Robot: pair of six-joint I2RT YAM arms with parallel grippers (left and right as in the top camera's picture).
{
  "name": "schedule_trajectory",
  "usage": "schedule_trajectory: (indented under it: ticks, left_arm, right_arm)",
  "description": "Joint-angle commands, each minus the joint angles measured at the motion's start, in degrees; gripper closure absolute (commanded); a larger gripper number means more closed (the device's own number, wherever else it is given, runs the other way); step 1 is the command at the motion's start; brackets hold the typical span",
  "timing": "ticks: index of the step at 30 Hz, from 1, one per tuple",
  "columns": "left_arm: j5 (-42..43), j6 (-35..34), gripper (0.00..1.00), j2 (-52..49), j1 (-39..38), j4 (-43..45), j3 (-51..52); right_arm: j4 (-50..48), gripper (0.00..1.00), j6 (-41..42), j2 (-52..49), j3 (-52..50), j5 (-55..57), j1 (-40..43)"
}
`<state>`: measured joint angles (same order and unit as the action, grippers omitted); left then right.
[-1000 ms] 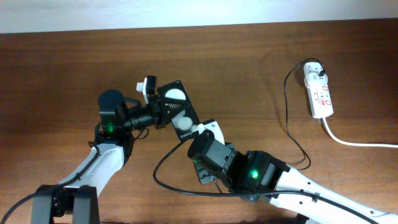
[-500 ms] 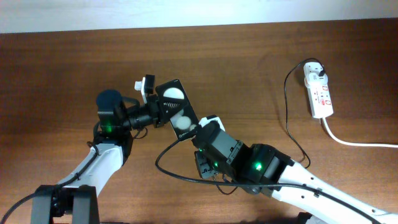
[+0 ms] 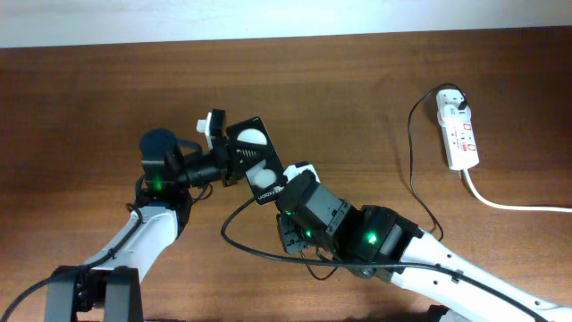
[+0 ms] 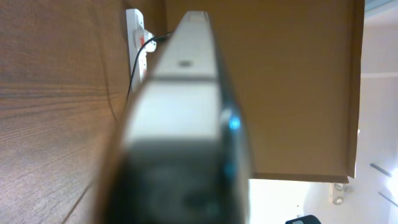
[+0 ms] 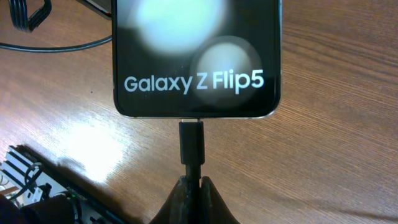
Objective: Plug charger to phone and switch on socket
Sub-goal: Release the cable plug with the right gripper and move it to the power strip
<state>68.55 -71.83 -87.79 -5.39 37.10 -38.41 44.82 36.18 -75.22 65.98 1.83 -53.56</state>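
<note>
black charger tip (image 5: 191,144) at phone (image 5: 196,62) edge

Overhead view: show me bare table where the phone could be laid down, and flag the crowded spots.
Bare table spans between the phone and the charger cable; the far-left corner is bare too. Crowded: right around the phone itself, and the right edge around the socket and its white cord.

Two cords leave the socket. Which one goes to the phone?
The thin black charger: its connector meets the phone's bottom edge, pinched in the right gripper. The thick white cord runs off to the right.
</note>
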Motion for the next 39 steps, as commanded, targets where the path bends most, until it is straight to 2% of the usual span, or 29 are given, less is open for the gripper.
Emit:
schedule_trajectory:
  ticks: [1,8,23,25,31,35,39]
  left_arm:
    - [6.6,2.3,1.00,-0.4,-0.5,0.2,-0.4]
    - [2.6,2.2,1.00,-0.4,-0.5,0.2,-0.4]
    - [-3.7,-0.6,1.00,-0.4,-0.5,0.2,-0.4]
    - [-3.6,-0.7,1.00,-0.4,-0.5,0.2,-0.4]
    - [0.5,-2.1,1.00,-0.4,-0.5,0.2,-0.4]
    - [4.2,3.5,1.00,-0.4,-0.8,0.1,-0.4]
    - [5.3,5.6,1.00,-0.4,-3.9,0.2,-0.4]
  right_arm:
    - [-0.1,0.92,0.3,-0.2,0.7,4.8,1.1]
    - [1.3,0.73,0.3,-0.2,0.7,2.5,1.1]
    - [1.6,0.73,0.3,-0.2,0.7,-0.3,1.0]
    - [1.3,0.73,0.3,-0.2,0.7,-0.3,1.0]
    - [-0.8,0.95,0.3,-4.1,0.7,0.1,1.0]
    - [-3.3,0.96,0.1,-4.2,0.8,0.1,1.1]
    - [-5.7,0.96,-1.4,-4.2,0.9,0.3,1.1]
